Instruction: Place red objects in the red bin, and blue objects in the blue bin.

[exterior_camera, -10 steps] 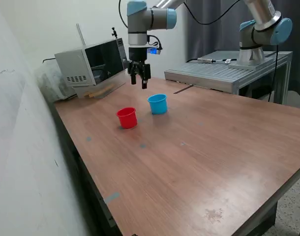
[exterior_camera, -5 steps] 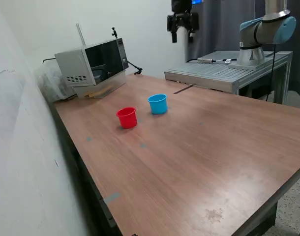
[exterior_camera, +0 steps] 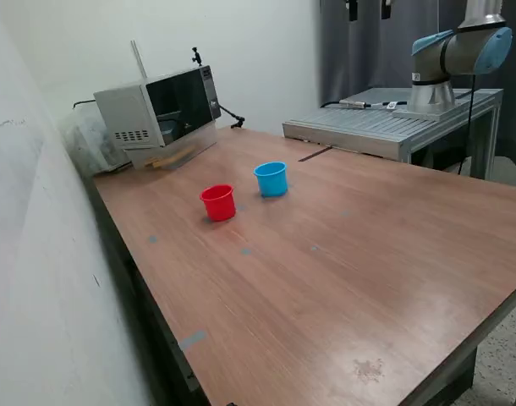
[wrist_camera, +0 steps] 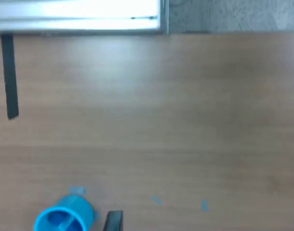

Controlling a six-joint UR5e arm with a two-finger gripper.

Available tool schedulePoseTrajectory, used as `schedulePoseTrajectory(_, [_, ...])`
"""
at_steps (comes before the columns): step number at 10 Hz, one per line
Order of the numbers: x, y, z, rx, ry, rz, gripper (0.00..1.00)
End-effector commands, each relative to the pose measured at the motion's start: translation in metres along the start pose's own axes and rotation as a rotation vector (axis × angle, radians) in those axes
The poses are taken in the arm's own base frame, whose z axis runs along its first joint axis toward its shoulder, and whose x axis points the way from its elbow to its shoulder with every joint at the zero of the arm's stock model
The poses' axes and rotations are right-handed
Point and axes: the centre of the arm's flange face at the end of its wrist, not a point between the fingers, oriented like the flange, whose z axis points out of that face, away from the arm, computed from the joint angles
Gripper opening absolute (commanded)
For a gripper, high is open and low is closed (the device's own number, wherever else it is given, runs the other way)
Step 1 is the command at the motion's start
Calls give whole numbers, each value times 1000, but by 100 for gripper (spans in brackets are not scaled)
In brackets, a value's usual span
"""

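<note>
1. Gripper (exterior_camera: 368, 10) is at the top edge of the ext. view, right of centre, high above the surface (exterior_camera: 343, 262); only two dark fingers (exterior_camera: 353, 10) are showing there, spread apart w/ nothing between them, so released.
2. Red cup (exterior_camera: 218, 203) and light blue cup (exterior_camera: 271, 179) are standing upright near each other, mid-left of the ext. view, open tops up – ready to take drops.
3. Wrist view is catching the blue cup at lower left; something blue is lying inside, prob. a cube, too blurry to be sure.
4. No loose cubes are showing on the surface; the red cup's inside isn't readable.
5. Judgement: sorting is looking done, arm clear, still moving.
6. Microwave (exterior_camera: 156, 110) is sitting at upper left.
</note>
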Motion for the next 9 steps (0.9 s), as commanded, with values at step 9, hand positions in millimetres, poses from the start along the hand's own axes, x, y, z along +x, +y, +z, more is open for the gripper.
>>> schedulePoseTrajectory(9, [37, -87, 30, 341, -35, -141, 100])
